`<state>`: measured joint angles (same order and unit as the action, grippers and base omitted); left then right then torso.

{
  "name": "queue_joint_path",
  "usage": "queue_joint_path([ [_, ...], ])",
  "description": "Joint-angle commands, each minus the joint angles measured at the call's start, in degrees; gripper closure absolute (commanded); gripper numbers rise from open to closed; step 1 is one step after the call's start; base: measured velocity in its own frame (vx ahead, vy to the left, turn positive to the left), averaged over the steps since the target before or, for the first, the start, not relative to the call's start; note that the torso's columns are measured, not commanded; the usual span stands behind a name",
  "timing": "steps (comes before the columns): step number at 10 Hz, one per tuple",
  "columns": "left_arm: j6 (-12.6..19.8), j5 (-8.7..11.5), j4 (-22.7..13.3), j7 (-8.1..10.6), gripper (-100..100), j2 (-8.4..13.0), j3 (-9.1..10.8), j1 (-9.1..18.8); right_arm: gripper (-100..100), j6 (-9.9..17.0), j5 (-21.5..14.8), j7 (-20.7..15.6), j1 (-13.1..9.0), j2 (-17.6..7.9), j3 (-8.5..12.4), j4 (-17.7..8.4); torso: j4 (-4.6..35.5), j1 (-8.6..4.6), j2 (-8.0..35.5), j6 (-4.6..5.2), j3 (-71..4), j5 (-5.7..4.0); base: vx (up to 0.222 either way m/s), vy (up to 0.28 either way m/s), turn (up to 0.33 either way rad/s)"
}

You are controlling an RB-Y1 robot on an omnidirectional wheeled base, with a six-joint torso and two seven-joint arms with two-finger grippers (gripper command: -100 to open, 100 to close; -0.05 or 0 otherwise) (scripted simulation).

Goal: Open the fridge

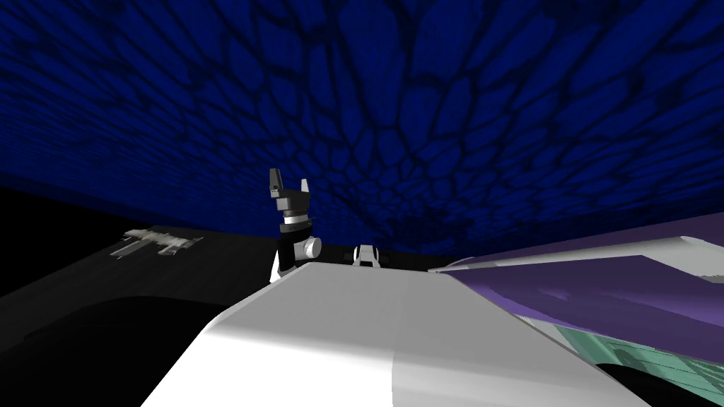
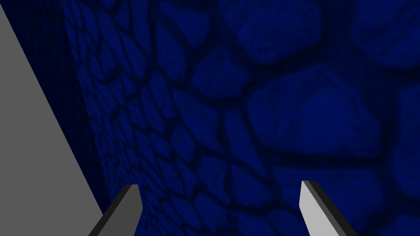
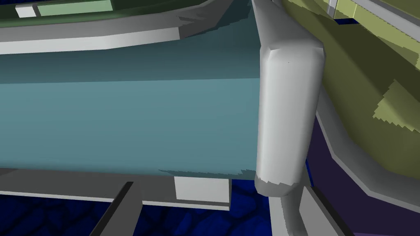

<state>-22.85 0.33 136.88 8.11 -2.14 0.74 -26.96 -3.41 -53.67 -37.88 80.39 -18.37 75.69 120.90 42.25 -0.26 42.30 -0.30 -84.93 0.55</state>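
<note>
Dark blue stone-pattern surface (image 1: 424,106) all round. L end effector (image 1: 290,178) up in front, fingers wide apart, empty. R end effector (image 3: 217,186) open too, close against teal fridge door (image 3: 123,123); grey handle (image 3: 287,114) just beside one finger, not gripped.

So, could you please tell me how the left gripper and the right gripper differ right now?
The left gripper points at a dark blue stone-patterned wall, while the right gripper faces a teal panel. Nothing lies between the left gripper's fingers; a grey rounded bar stands between the right gripper's fingers, near one of them. Both are open.
</note>
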Motion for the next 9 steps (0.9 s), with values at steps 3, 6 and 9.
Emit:
queue_joint_path([
  [3,0.00,0.00,0.01,0.00,0,0.00,0.00,-0.01,-100,-0.81,1.68,1.86,2.67,-0.36,1.63,0.14,-0.25,0.44,-0.66,-0.10,-0.55,0.31,0.007,-0.013,-0.036],
  [6,0.00,0.00,0.01,0.00,0,0.00,0.00,-0.01,0,-1.25,1.68,1.91,2.78,-0.02,1.00,-0.02,-0.08,0.57,-0.27,0.10,0.02,-0.14,-0.007,0.004,-0.020],
  [9,0.00,0.00,0.01,0.00,0,0.00,0.00,-0.01,0,-1.41,1.65,1.89,2.81,0.13,0.67,-0.20,0.00,0.54,-0.09,0.22,0.24,-0.31,-0.001,0.000,-0.004],
])
